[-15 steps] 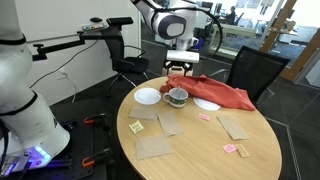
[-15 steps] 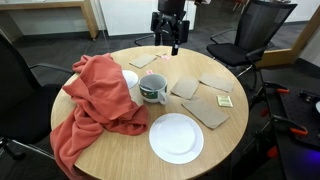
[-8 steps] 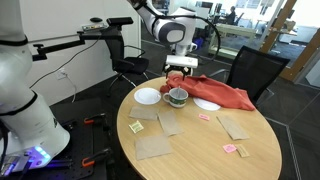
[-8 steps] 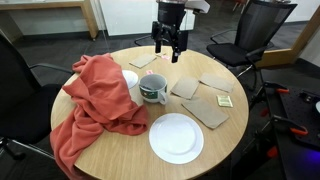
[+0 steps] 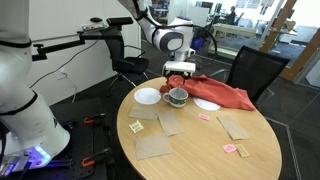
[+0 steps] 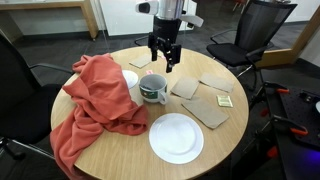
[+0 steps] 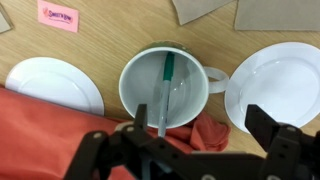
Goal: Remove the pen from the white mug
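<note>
The white mug (image 7: 165,85) sits on the round wooden table, seen in both exterior views (image 5: 177,97) (image 6: 153,88). In the wrist view the thin green pen (image 7: 166,90) stands tilted inside it, leaning on the rim nearest the camera. My gripper (image 7: 200,135) is open and empty, directly above the mug, with its fingers spread narrower than the mug. In both exterior views the gripper (image 5: 178,72) (image 6: 163,58) hangs a short way above the mug without touching it. The pen can just be made out in the exterior views.
A red cloth (image 6: 95,100) lies bunched against the mug and hangs over the table edge. White plates (image 6: 176,137) (image 7: 282,82) (image 7: 50,85) flank the mug. Brown cardboard squares (image 6: 210,110) and pink packets (image 5: 232,149) lie on the table. Office chairs (image 5: 255,68) stand around it.
My gripper has lowered a little further above the mug. It stays open. The mug, pen and cloth have not moved.
</note>
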{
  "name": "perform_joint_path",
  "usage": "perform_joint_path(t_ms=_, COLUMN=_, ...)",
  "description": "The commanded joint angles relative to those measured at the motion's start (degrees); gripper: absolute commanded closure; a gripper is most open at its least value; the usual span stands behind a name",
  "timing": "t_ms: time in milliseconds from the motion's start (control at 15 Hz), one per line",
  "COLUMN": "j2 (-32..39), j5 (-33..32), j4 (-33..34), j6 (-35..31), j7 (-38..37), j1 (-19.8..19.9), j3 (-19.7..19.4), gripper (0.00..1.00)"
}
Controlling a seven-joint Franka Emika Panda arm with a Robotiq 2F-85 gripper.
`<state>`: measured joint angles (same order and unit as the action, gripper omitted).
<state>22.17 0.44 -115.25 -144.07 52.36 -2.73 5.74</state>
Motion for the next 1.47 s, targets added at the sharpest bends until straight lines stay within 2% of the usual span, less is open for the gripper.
perform_joint_path(t_ms=0, j2=3.13, j5=-2.02, j4=3.27, j6=-0.42, j7=-2.62, j1=0.26, j3=1.01, gripper=0.12)
perform_joint_path(t_ms=200, j2=4.83, j5=-2.05, j4=4.75, j6=-0.43, j7=-2.67, j1=0.51, j3=1.29, gripper=0.25)
perform_joint_path(t_ms=333, j2=6.05, j5=-2.04, j4=5.92, j6=-0.23, j7=-2.78, j1=0.6, j3=1.34, gripper=0.25)
perform_joint_path(t_ms=533, j2=7.77, j5=-1.84, j4=7.41, j6=-0.24, j7=-2.67, j1=0.84, j3=1.48, gripper=0.36)
perform_joint_path(t_ms=600, j2=8.33, j5=-1.79, j4=7.87, j6=-0.17, j7=-2.62, j1=0.92, j3=1.52, gripper=0.34)
perform_joint_path(t_ms=1200, j2=12.69, j5=-1.61, j4=10.57, j6=-0.9, j7=-2.97, j1=1.64, j3=1.58, gripper=0.45)
perform_joint_path(t_ms=1400, j2=13.87, j5=-1.49, j4=11.36, j6=-1.24, j7=-3.1, j1=1.88, j3=1.69, gripper=0.45)
